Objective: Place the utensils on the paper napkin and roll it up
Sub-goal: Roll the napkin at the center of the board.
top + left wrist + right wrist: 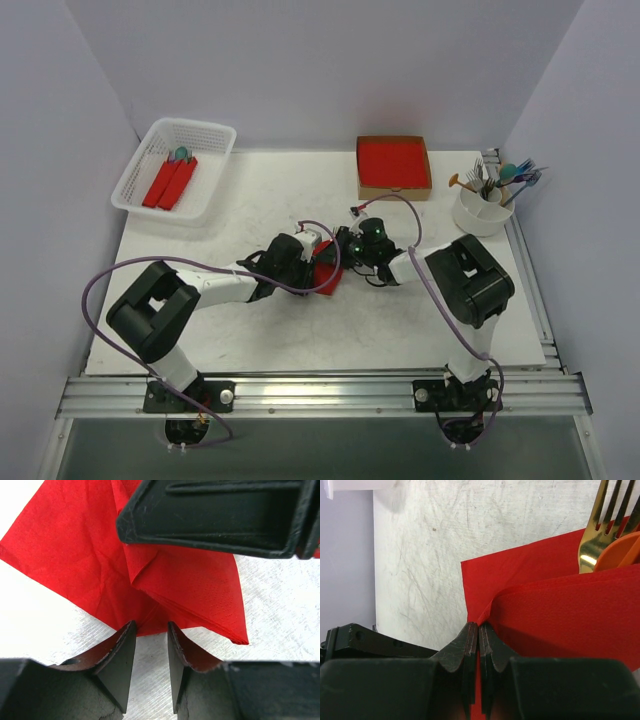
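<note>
Right pincer (478,630) of mine is clamped tight on a folded edge of the red paper napkin (560,615), which lies on the table (420,555) between my arms. A fork (598,535) and an orange utensil (620,555) poke out from under its fold. My left pincer (151,630) stands narrowly apart, the napkin's edge just at its tips.

My left arm (160,312) and right arm (468,278) both have big black joints with white tubes between them. A thin purple cable (86,305) runs along each one. My left gripper (151,625) has flat black fingers shaped like wedges.
</note>
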Robot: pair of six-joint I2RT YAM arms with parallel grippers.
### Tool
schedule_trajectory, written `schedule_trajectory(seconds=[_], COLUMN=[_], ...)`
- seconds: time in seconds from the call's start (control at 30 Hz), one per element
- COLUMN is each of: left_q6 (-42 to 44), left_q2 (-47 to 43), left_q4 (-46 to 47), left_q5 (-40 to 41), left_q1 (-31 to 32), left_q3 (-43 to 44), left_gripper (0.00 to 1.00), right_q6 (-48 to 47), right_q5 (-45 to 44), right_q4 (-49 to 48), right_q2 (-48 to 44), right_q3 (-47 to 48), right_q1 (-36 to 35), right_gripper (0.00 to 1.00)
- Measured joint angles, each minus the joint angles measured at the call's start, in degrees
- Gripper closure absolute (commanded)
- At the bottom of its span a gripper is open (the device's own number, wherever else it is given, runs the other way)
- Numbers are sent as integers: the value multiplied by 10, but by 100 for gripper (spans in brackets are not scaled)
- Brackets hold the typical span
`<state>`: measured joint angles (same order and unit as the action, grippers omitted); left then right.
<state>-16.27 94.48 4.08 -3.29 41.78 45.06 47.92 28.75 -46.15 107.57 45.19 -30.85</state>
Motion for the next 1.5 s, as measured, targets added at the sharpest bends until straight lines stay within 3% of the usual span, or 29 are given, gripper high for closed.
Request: schedule_trajectory(seconds=[0.57,0.67,0.77,0.9,1.17,1.5], left_q6=[-1,-1,-1,-1,-1,0], left_q2=[-41,-57,-67,-77,-76,-46], left_q4=[-6,-7,-10,-14,-16,-12], left_q5=[-3,-3,-2,-2,-2,-2], left_q1=[0,0,0,0,0,0], left_q3=[-9,-9,-9,-9,-8,21], left_gripper=[59,59,59,59,59,59], right_q6=[1,2,5,9,17,33], right_q5=[0,0,1,2,2,3], right_q4=[-25,-32,-37,-55,-75,-109], right_q2=[44,48,48,48,48,55], right_q3=[3,5,5,6,5,-2], right_q1=[-3,-4,-4,-5,-7,-7], right_gripper=[100,94,74,64,56,53])
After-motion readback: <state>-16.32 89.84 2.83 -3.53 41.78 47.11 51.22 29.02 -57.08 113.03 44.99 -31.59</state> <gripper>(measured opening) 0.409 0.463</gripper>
